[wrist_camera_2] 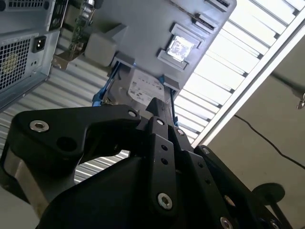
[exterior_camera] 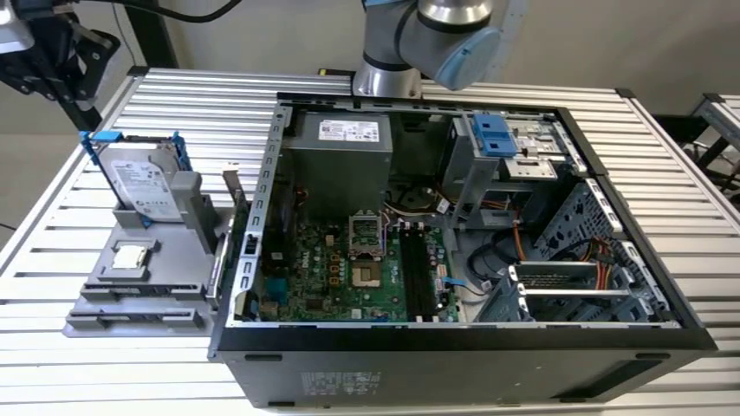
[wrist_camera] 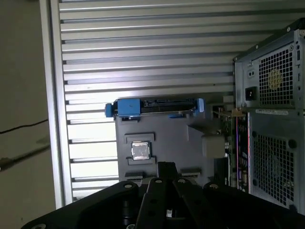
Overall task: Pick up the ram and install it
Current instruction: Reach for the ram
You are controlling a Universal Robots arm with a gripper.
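At the exterior view's left, a grey moulded fixture (exterior_camera: pixel 173 269) is set on the ribbed aluminium table (exterior_camera: pixel 197 104). A silver hard drive (exterior_camera: pixel 145 186) in a blue plastic frame is stood upright in it, and a small square metal-topped processor chip (exterior_camera: pixel 130 256) is laid flat in a recess in front of the drive. The ram (wrist_camera: pixel 233 148) is picked out in the second wrist view as a long, very thin stick stood on edge in the slotted holders at the fixture's front end, past the chip, ungripped and untouched. Its flat faces are hidden from that angle. Further right, the open computer case (exterior_camera: pixel 463 373) of black and grey sheet metal is laid on its side with its perforated rear panel showing in the wrist views. The green motherboard (exterior_camera: pixel 335 282) is exposed inside, and long black slots (exterior_camera: pixel 413 269) are run beside the square socket. The arm (exterior_camera: pixel 445 35), silver with pale blue joint caps, is seen above the case's far edge. In the first wrist view the matte black gripper (wrist_camera: pixel 167 168), built of bolted linkages, is held above the fixture, apart from the ram. Its fingertips are brought together with nothing between them.
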